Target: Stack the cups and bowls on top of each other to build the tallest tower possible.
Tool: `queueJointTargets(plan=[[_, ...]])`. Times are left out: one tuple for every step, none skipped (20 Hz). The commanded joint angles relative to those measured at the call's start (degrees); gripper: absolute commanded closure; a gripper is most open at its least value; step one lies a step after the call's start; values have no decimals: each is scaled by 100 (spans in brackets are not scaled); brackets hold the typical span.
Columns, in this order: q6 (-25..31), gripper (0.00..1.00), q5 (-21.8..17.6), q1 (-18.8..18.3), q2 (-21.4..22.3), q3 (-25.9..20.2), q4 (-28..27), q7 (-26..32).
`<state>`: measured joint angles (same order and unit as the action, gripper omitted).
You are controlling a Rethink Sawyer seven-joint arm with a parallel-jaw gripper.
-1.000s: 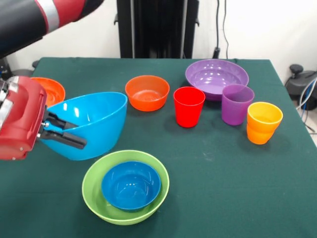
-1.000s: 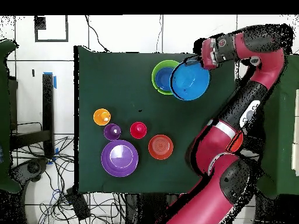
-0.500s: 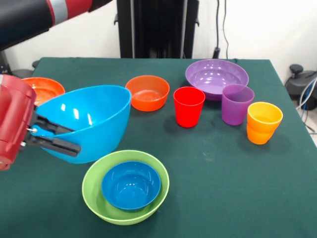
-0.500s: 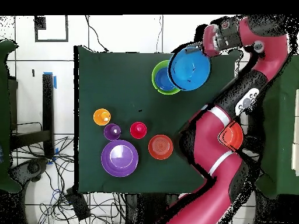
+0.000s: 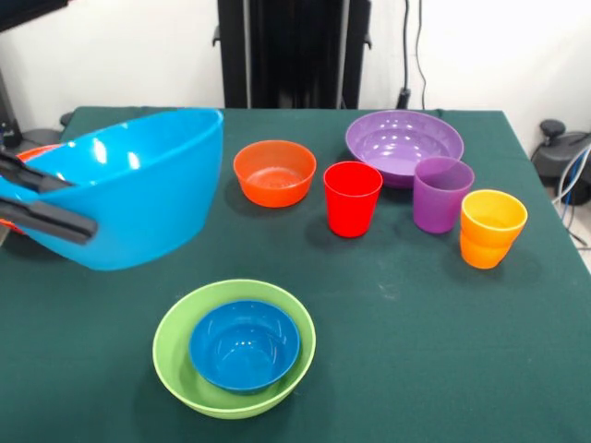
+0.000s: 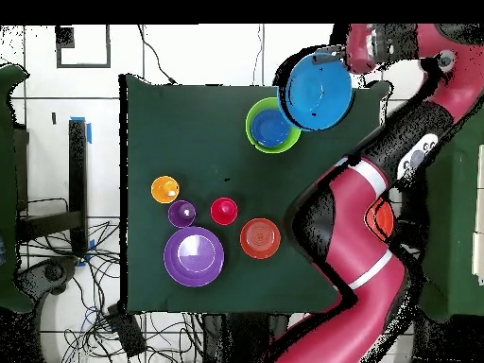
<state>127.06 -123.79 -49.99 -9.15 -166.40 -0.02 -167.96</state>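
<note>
My gripper (image 5: 78, 208) is shut on the rim of the deep light blue bowl (image 5: 138, 198), which hangs tilted in the air at the left, above the table. In the overhead view this bowl (image 6: 319, 92) overlaps the edge of the lime green bowl (image 6: 255, 132). The lime green bowl (image 5: 171, 341) stands on the table in front with the small dark blue bowl (image 5: 245, 344) nested inside it. The small orange bowl (image 5: 274, 172), red cup (image 5: 352, 197), purple cup (image 5: 441, 194), orange cup (image 5: 492, 227) and wide purple bowl (image 5: 404, 143) stand apart further back.
A sliver of the wide orange-red bowl (image 5: 32, 152) shows behind the held bowl at the left edge. The green cloth table (image 5: 416, 341) has bare room at the front right. The red arm (image 6: 350, 217) runs along the table's side in the overhead view.
The gripper has risen with the light blue bowl, which now looms larger and higher in the front view. In the overhead view the bowl has shifted up and right, off the green bowl.
</note>
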Motion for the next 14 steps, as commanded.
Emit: queueJointTargets(plan=[[-635,100,-854,50,-28,-851,-1212,-340],[-656,100,-855,54,-26,-851,-1213,-348],[-722,100,-855,65,-17,-850,-1209,-376],[-871,100,-877,78,-19,-849,-1192,-354],[-1021,100,-900,91,-20,-849,-1175,-331],[-1132,100,-952,100,-24,-848,-1154,-338],[-1369,100,-1079,118,-28,-846,-1102,-384],[-1511,100,-1131,130,-34,-845,-1079,-409],[-1785,100,-1239,150,-41,-843,-1027,-414],[-1917,100,-1277,162,-40,-842,-1010,-442],[-1994,100,-1309,172,-30,-841,-1000,-591],[-2071,100,-1341,182,-20,-841,-990,-740],[-2085,100,-1389,185,-8,-841,-979,-833],[-2094,100,-1438,187,-3,-840,-967,-797]])
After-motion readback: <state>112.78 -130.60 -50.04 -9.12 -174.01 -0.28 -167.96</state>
